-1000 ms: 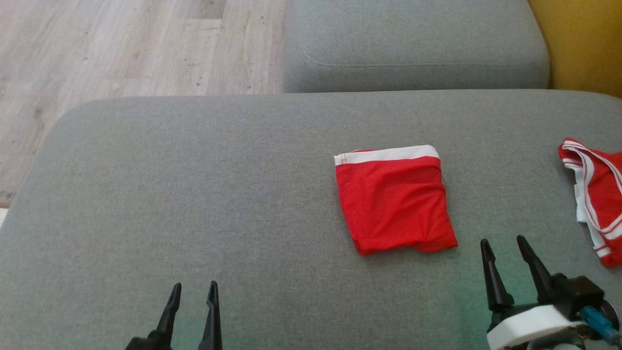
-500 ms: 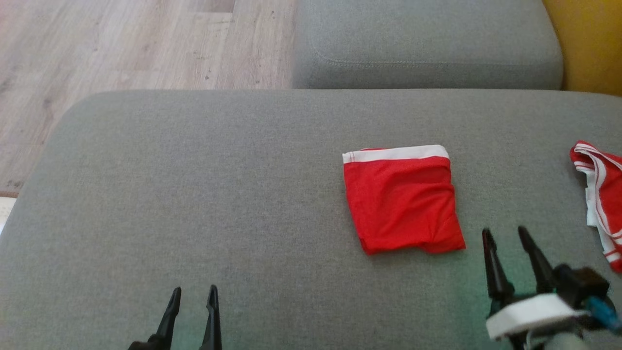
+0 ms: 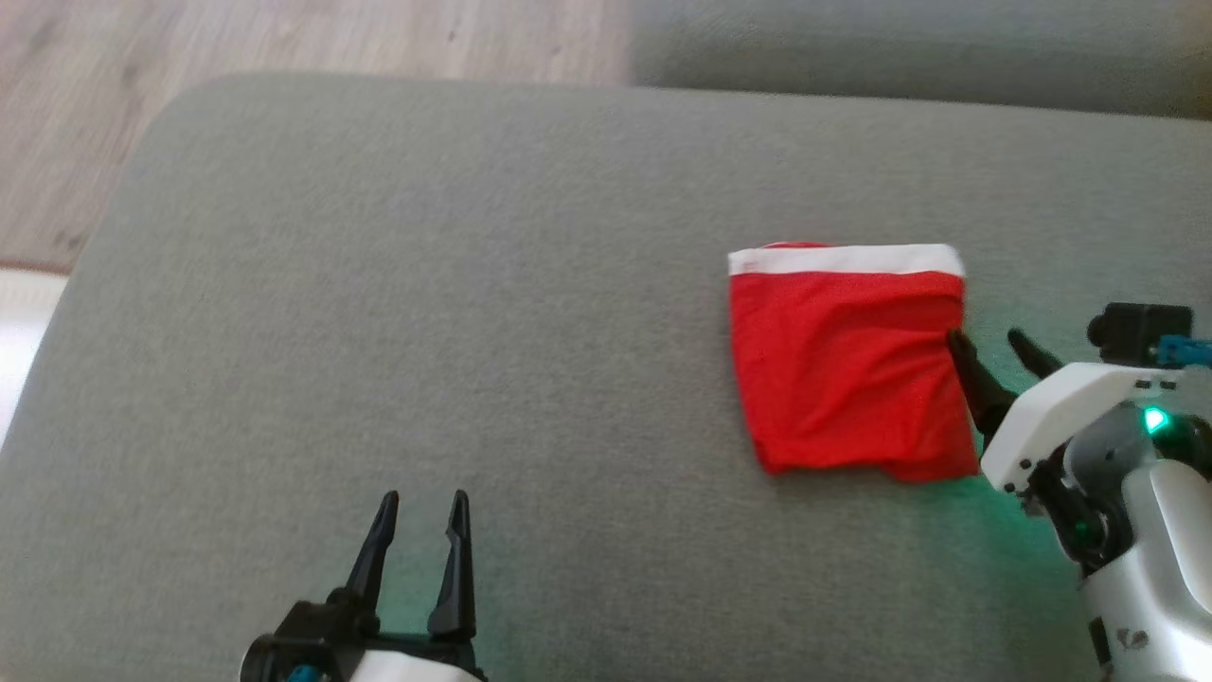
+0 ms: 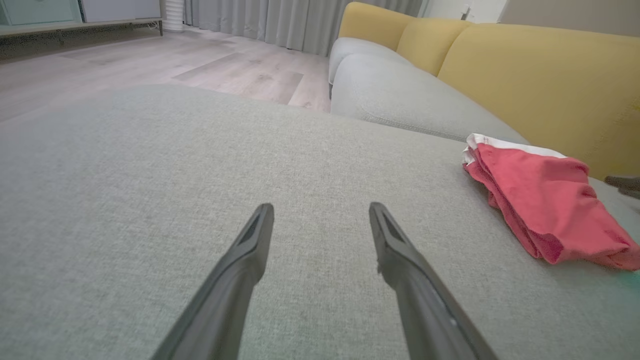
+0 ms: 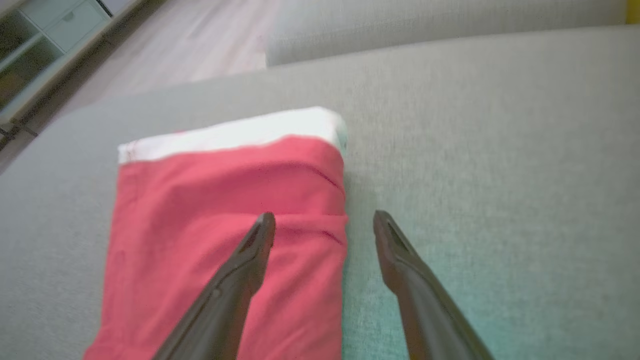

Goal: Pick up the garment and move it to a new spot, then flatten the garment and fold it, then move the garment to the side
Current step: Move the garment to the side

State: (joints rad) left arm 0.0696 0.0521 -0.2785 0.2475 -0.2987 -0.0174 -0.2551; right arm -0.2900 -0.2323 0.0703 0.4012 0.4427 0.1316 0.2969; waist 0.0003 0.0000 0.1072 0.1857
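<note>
The folded garment [image 3: 847, 365] lies right of centre on the grey sofa cushion [image 3: 426, 284]. The right claw [image 3: 983, 335], fingers apart, straddles its right edge; the left claw [image 3: 424, 496] sits apart and empty at lower left
</note>
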